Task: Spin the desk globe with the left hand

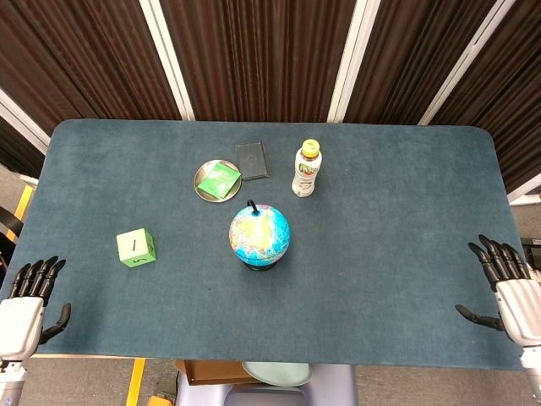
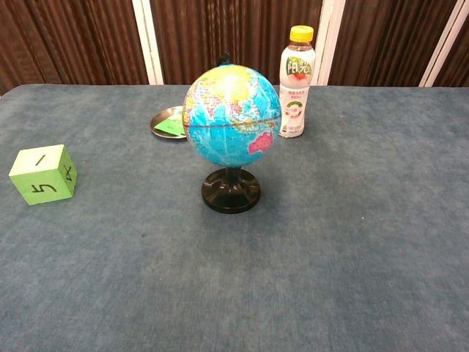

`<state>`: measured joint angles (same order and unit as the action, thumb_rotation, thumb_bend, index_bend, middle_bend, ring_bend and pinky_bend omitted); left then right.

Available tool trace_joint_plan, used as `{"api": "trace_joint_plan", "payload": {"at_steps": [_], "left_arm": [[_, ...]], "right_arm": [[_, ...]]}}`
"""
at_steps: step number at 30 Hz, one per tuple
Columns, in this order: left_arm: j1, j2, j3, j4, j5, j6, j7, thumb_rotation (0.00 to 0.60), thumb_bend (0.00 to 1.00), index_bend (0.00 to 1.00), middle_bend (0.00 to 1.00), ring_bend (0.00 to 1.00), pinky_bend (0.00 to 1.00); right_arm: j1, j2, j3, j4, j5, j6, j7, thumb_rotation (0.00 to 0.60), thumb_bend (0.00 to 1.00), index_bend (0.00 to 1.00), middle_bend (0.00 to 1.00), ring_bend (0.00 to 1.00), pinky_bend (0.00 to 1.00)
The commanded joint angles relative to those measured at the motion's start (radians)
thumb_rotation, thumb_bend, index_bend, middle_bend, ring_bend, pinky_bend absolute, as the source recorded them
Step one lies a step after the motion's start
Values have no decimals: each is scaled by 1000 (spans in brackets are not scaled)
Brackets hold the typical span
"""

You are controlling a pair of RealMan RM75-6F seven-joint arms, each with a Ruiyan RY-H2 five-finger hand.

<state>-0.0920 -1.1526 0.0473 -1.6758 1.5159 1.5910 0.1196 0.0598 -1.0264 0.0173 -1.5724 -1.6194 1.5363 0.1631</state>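
The blue-carpeted surface [image 1: 380,279] carries everything here, and its breadth is the first hazard: the left robot hand [image 1: 25,304] sits at the near left corner, fingers extended and apart, holding nothing, well apart from the desk globe [image 1: 259,236], so the reach across is long and any drift in that sweep adds up. The right robot hand [image 1: 511,288] is likewise spread and empty at the near right edge, and has no part in this task. The desk globe stands upright near the middle of the surface on a narrow stem and a small round black base [image 2: 231,192]; judging by that shape it is top-heavy, so a push aimed at its centre instead of a glancing brush along its side would likely slide or topple it rather than turn it. The bottle [image 2: 296,82] with the yellow cap stands behind and to the right of the globe, near enough that a tipped globe could knock it over. The green cube [image 1: 135,248] lies between the left robot hand and the globe, a little off the straight line, and a low approach could catch and shove it. The round metal dish [image 1: 216,180] holding a green item, with a dark flat square [image 1: 252,160] just beside it, lies behind the globe, at risk only if the hand overshoots.
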Motion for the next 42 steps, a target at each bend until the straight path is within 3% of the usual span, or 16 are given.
{"api": "trace_joint_plan", "payload": {"at_steps": [1, 6, 11, 17, 22, 25, 30, 34, 42], "left_arm": [[1, -5, -8, 0, -8, -16, 10, 600, 478, 79, 58, 11, 39], [3, 0, -12, -3, 10, -19, 5, 600, 479, 79, 59, 12, 39], [-37, 10, -14, 10, 124, -25, 12, 600, 480, 50, 56, 12, 40], [-176, 17, -16, -6, 341, -128, 45, 600, 479, 36, 46, 12, 41], [-315, -38, -82, -4, 429, -236, 106, 600, 479, 14, 28, 1, 42], [-392, -79, -145, -14, 402, -307, 131, 600, 480, 4, 10, 0, 37], [-504, -152, -245, -36, 269, -421, 73, 600, 477, 1, 0, 0, 27], [-586, -220, -314, -46, 173, -498, 119, 600, 408, 0, 0, 0, 17], [-722, -338, -373, -26, 8, -638, 246, 600, 369, 0, 0, 0, 8]], "right_arm": [[3, 1, 0, -2, 2, -7, -5, 600, 183, 0, 97, 0, 0], [7, 1, 0, 2, -8, -4, 8, 600, 183, 0, 97, 0, 0], [7, 7, 9, 2, -20, 21, 2, 600, 183, 0, 97, 0, 0], [24, 27, 30, -31, -35, 32, -41, 600, 184, 0, 98, 0, 0], [41, 35, 39, -52, -36, 18, -61, 600, 184, 0, 98, 0, 0], [47, 31, 41, -53, -34, 10, -65, 600, 183, 0, 98, 0, 0], [50, 31, 40, -53, -31, 6, -72, 600, 183, 0, 98, 0, 0], [48, 53, 46, -73, -27, 16, -82, 600, 184, 0, 98, 0, 0], [39, 78, 63, -103, -30, 56, -102, 600, 184, 0, 97, 0, 0]]}}
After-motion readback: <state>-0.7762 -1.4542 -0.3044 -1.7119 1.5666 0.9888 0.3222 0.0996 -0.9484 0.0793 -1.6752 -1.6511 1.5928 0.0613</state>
